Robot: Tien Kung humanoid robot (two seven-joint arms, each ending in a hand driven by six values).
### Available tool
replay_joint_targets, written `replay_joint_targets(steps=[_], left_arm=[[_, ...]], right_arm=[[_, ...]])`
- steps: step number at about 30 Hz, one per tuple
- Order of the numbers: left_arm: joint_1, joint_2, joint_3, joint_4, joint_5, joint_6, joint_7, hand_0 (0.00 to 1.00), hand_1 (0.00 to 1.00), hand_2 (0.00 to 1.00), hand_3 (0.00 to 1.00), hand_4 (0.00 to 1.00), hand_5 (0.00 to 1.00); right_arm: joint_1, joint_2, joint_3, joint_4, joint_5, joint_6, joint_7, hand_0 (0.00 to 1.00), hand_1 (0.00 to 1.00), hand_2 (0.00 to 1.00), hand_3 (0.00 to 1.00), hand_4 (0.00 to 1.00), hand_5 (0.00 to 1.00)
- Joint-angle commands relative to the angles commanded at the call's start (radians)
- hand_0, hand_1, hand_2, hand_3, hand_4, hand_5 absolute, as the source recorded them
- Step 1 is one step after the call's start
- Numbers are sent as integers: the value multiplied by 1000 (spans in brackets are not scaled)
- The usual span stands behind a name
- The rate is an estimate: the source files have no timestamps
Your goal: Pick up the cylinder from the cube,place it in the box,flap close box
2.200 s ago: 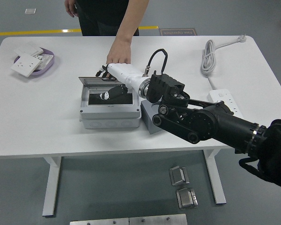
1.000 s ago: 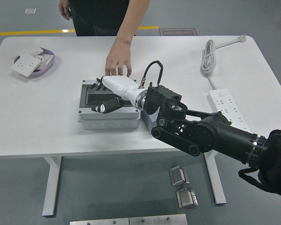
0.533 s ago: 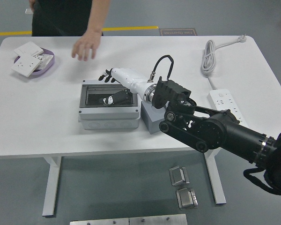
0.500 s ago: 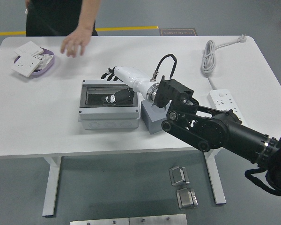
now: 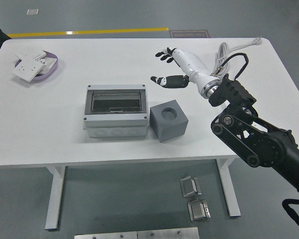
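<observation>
The right robot hand [image 5: 170, 65] hovers empty, fingers spread, right of and beyond the cube [image 5: 168, 120] with its vacant socket; the cylinder seems to lie inside the box [image 5: 116, 117], whose flap may spring open if unlatched.

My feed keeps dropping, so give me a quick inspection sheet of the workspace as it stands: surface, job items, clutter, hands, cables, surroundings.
Surface: white table, no spills seen.
Job's things: grey box at centre, dark flap lying flat over its top; grey cube touching its right side, round hole on top empty; cylinder not seen.
Clutter: purple tray of white wall sockets at far left.
Hands: right hand raised over the table beyond the cube, fingers spread, holding nothing; left nothing seen.
Cables: white power strip cord coiled at far right.
Surroundings: grey floor, yellow line, metal plates below.
</observation>
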Motion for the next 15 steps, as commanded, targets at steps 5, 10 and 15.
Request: replay_joint_targets(steps=[5,10,15], left_arm=[[0,-5,2,0,-5,3,-2,567,617,538,545,603,309],[3,-6,-4,0,-3,5,-2,567,617,538,545,603,309],[4,-7,-9,0,-3,6,-1,567,617,538,545,602,308]], right_arm=[[-54,-41,115,22,-121,-20,-23,748,663,653,669,859,370],[-97,-109,198,60,-299,28,-87,714,632,593,618,861,370],[-139,-152,224,112,-368,101,-155,695,612,555,596,868,352]])
